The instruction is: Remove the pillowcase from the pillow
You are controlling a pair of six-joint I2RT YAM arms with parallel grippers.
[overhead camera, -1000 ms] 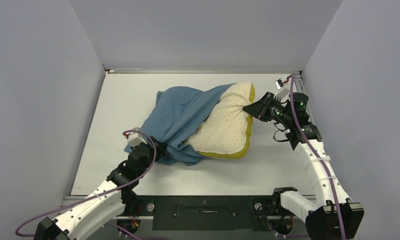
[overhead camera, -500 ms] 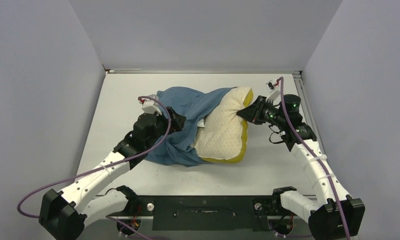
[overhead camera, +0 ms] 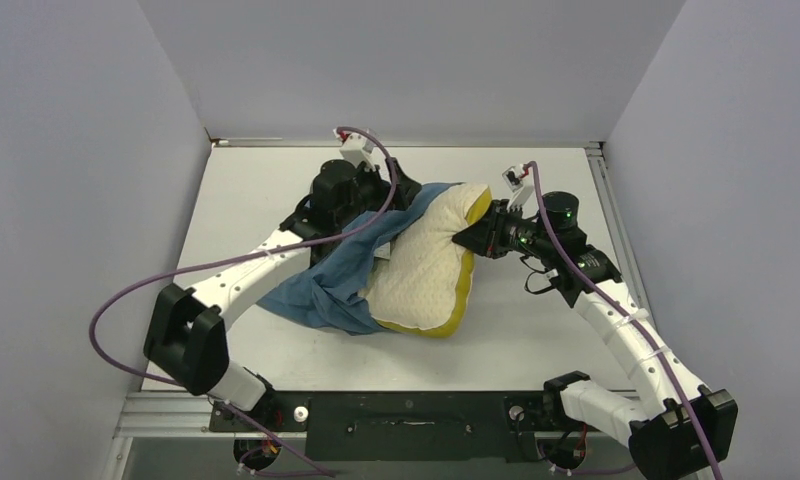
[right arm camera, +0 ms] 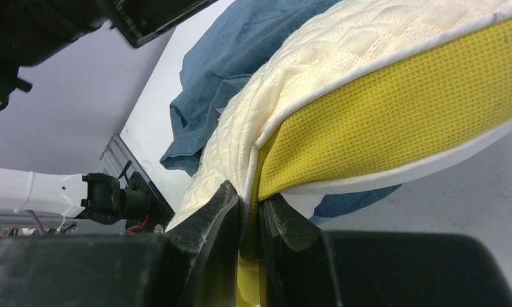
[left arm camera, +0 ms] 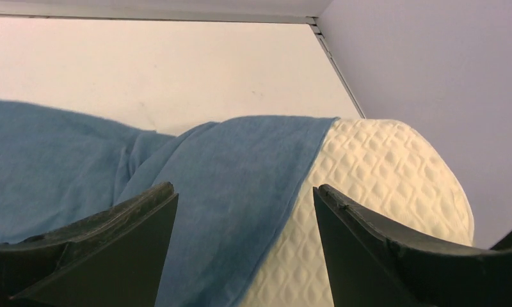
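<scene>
The pillow lies mid-table, its cream quilted top and mustard-yellow edge exposed on the right. The slate-blue pillowcase covers its left and far part and bunches on the table. My right gripper is shut on the pillow's right edge; the wrist view shows the yellow edge pinched between the fingers. My left gripper is open above the far end, where the pillowcase's hem crosses the pillow; it holds nothing.
Grey walls close the white table on left, back and right. The left arm stretches across the table's left half. A metal rail runs along the right edge.
My left gripper let go of the cloth at the near left and swung to the pillow's far end, open. My right gripper pulled the pillow leftwards, and about as much cream top shows as before.
</scene>
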